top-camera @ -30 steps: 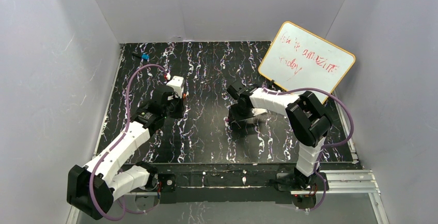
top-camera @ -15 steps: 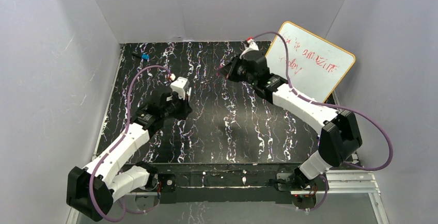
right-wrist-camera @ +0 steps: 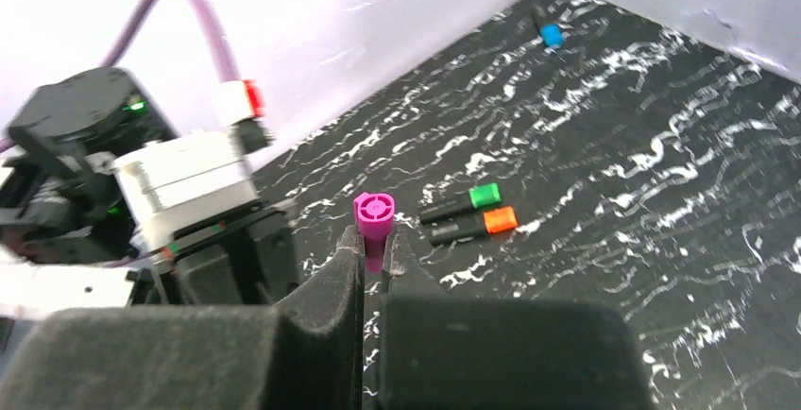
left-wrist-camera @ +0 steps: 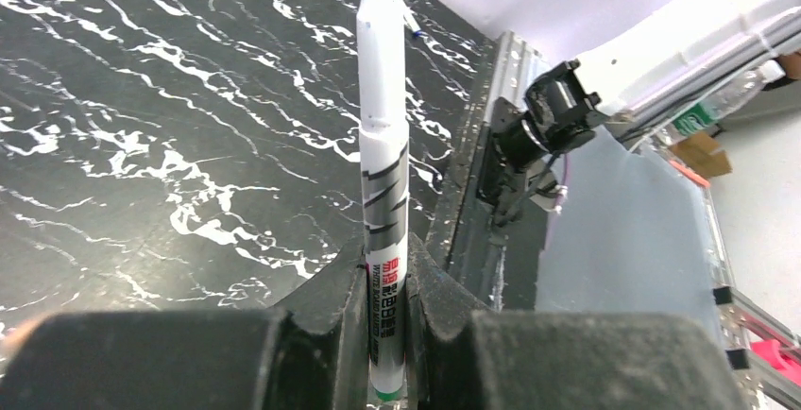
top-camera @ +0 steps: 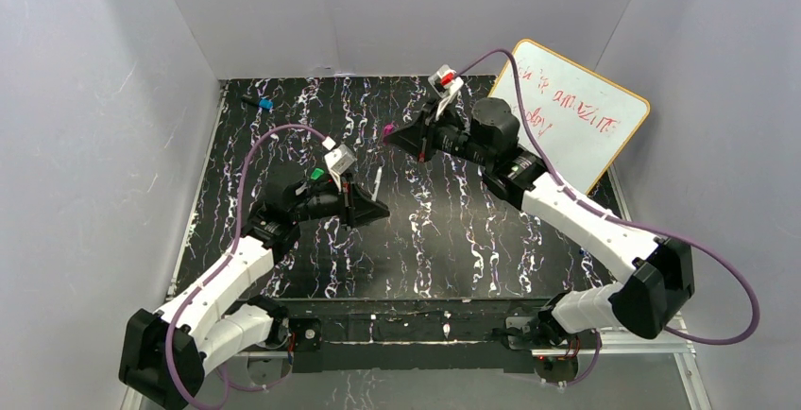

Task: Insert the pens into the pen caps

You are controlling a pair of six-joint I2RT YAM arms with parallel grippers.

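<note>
The thin white pen (left-wrist-camera: 383, 145) stands between the fingers of my left gripper (left-wrist-camera: 385, 273), which is shut on its lower barrel; the tip points away from the wrist. In the overhead view that gripper (top-camera: 370, 210) hangs over the mat's left middle. My right gripper (right-wrist-camera: 375, 254) is shut on the purple pen cap (right-wrist-camera: 373, 216), its open end facing away from the fingers. Overhead, the cap (top-camera: 388, 130) and right gripper (top-camera: 401, 136) sit behind and slightly right of the left one, a gap apart. Two black markers, one green-ended (right-wrist-camera: 463, 202) and one orange-ended (right-wrist-camera: 472, 226), lie side by side on the mat.
A whiteboard (top-camera: 562, 112) with red writing leans at the back right. A small blue object (top-camera: 265, 104) lies at the mat's far left corner. The black streaked mat (top-camera: 453, 249) is ringed by pale walls. A metal rail (top-camera: 623, 325) runs along the near edge.
The right arm rose from low over the mat's middle, swung to the back and turned its gripper left, toward the left arm. The left gripper lifted and moved right, toward the centre.
</note>
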